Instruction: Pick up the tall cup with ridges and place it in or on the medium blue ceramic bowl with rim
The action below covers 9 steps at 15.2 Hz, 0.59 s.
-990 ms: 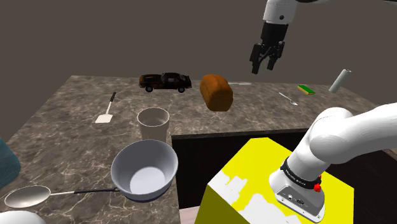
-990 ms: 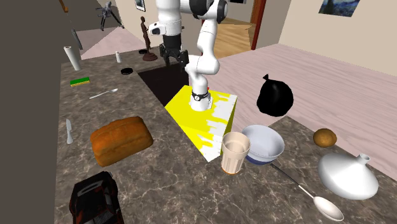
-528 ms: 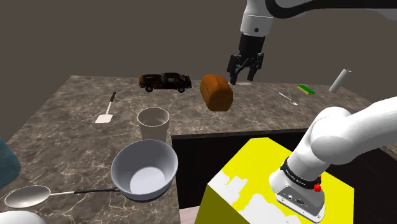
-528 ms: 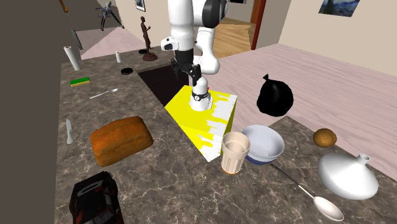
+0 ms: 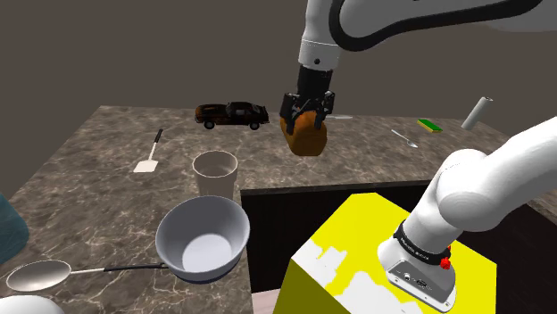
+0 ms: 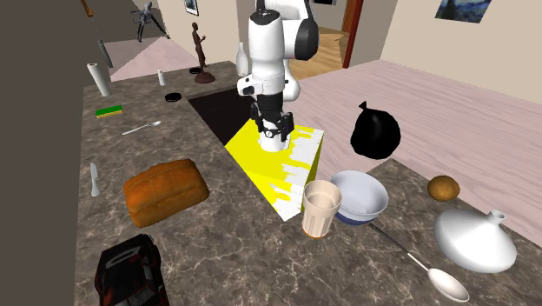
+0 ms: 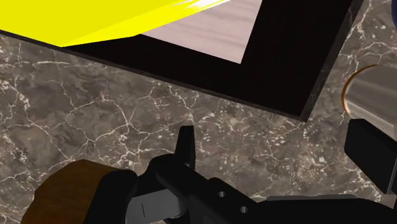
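Gripper (image 5: 306, 116) hangs above the counter (image 5: 89, 178), fingers spread apart, nothing between them. Tall cup (image 5: 215, 174) stands upright just beside the bowl (image 5: 234, 234), on the bowl's side toward the bread loaf (touching or not, cannot tell). Gripper is well apart from the bowl, out past the cup, near the bread loaf (image 5: 304, 136).

Risks, as I judge them:
1. A low path toward the bowl clips the tall cup.
2. The finger on the bowl's side finds little gap and shoves the bowl or tips the cup.
3. A shallow grip lets the tall cup slip.
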Motion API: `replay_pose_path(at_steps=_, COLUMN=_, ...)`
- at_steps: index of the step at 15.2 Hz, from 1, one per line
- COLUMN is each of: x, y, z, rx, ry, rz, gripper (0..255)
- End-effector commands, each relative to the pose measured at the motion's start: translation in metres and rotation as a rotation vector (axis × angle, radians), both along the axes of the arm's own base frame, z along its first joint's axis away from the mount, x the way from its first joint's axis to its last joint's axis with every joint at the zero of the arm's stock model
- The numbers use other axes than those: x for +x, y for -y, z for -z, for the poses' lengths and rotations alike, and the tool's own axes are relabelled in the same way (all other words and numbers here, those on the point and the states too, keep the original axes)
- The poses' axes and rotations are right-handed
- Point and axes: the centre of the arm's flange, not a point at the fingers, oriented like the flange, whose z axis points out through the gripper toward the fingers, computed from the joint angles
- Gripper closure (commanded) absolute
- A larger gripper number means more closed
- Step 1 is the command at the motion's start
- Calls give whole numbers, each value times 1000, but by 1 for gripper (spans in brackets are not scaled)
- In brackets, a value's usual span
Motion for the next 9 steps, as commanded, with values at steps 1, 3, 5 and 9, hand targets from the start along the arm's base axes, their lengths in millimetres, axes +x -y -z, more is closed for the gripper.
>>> replay_pose_path(at_steps=1, x=10, y=-20, z=11, rx=11, ry=5, rz=8, gripper=0)
replay_pose_path(at_steps=3, x=22, y=-40, z=21, rx=21, ry=9, rz=14, gripper=0)
replay_pose_path(at_steps=5, x=33, y=-59, z=32, rx=31, ry=13, rz=20, gripper=0)
replay_pose_path(at_steps=9, x=56, y=-99, z=51, rx=51, ry=20, rz=32, gripper=0)
